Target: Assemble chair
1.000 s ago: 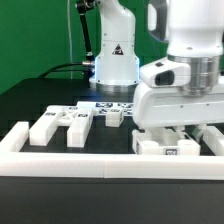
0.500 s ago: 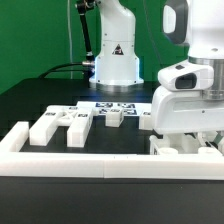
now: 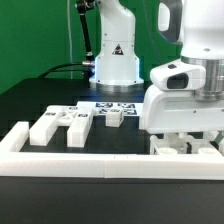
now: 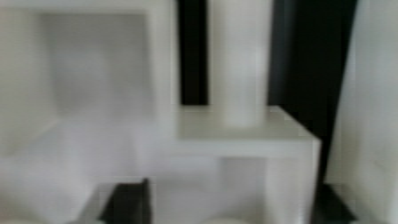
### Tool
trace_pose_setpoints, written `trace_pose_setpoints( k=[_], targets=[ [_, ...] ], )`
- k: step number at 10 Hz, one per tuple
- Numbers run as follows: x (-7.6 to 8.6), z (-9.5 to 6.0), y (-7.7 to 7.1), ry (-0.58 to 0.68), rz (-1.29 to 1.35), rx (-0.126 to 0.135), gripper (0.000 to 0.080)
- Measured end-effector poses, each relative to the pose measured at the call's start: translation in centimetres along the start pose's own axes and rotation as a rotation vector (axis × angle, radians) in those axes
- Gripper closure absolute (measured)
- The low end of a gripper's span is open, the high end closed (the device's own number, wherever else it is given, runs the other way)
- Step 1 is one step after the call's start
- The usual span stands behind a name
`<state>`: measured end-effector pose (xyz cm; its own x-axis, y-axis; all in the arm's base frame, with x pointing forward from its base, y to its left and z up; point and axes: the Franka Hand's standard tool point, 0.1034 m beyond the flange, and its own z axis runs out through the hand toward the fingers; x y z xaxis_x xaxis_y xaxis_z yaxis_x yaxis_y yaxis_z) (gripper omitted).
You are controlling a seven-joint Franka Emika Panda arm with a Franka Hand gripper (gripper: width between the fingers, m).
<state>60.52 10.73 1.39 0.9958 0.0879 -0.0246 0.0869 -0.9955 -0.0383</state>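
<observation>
My gripper (image 3: 186, 140) is low at the exterior view's right, just behind the front rail. Its fingers stand on either side of a chunky white chair piece (image 3: 166, 148) that rests on the black table. In the wrist view the gripper (image 4: 231, 206) shows as two dark fingertips (image 4: 128, 204) wide apart, with the blurred white chair piece (image 4: 240, 150) filling the space between them. The jaws are opening.
Two larger white chair pieces (image 3: 48, 128) (image 3: 78, 127) and a small tagged block (image 3: 114, 118) lie at the left and middle. The marker board (image 3: 110, 106) lies before the robot base (image 3: 115, 62). A long white border rail (image 3: 90, 165) runs along the front.
My gripper moved to the exterior view's right, then slightly back left. The white chair piece under it shifted right with it. The other pieces have not moved.
</observation>
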Motion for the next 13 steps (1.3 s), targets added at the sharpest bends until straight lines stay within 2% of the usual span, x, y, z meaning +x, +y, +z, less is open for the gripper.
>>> trace_pose_setpoints(
  k=[1, 2, 3, 4, 7, 9, 11, 13],
  targets=[
    [-0.2, -0.5, 0.6, 0.001, 0.005, -0.008, 0.0264],
    [-0.2, -1.2, 0.8, 0.004, 0.005, -0.007, 0.0264],
    [-0.2, -2.5, 0.7, 0.009, -0.008, -0.006, 0.0174],
    [-0.3, -3.9, 1.0, 0.014, -0.027, -0.005, 0.0157],
    [-1.6, -6.3, 2.4, 0.022, -0.072, -0.007, 0.0151],
    [-3.5, -6.0, 3.8, 0.037, -0.104, -0.014, 0.0151],
    [-7.1, -4.8, 5.5, 0.036, -0.120, -0.025, 0.0151],
    [-7.5, -4.5, 6.4, 0.038, -0.143, -0.028, 0.0151]
  ],
)
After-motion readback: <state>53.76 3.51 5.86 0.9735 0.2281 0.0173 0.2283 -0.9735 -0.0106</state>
